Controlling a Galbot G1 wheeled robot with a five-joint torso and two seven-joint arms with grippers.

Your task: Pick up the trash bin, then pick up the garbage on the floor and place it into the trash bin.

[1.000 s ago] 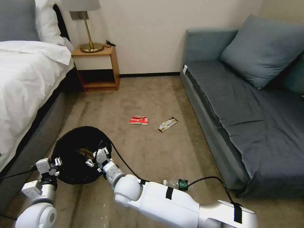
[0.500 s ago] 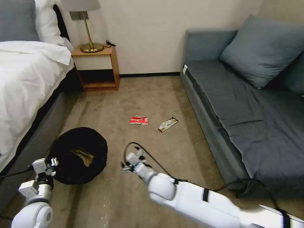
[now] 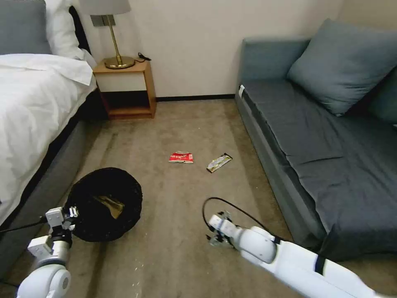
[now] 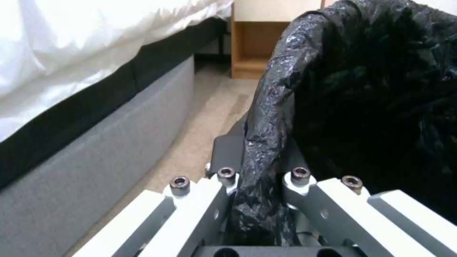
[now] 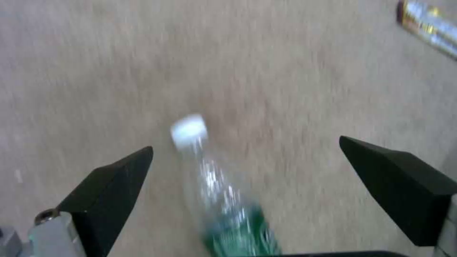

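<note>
**Bin gripped at the rim, bottle framed between spread fingers**

Left gripper at the near-left rim of the trash bin, clamped on the rim with the black bag pinched between its fingers, as seen from the left wrist. Bin beside the bed, on or just above the carpet; cannot tell which. Inside the bin, crumpled brown paper against the black liner.

Right gripper low over the carpet, well right of the bin and near the sofa. Fingers spread wide, holding nothing. Between them in the right wrist view, the clear bottle with a green label, lying on the carpet with its white cap pointing away from the gripper; blurred, apparently untouched by either finger.

Farther out on the open floor, the red-and-white snack wrapper and just beside it, toward the sofa, the gold-and-black wrapper, both flat on the carpet and apart from each other. Nightstand with a lamp against the far wall.
</note>
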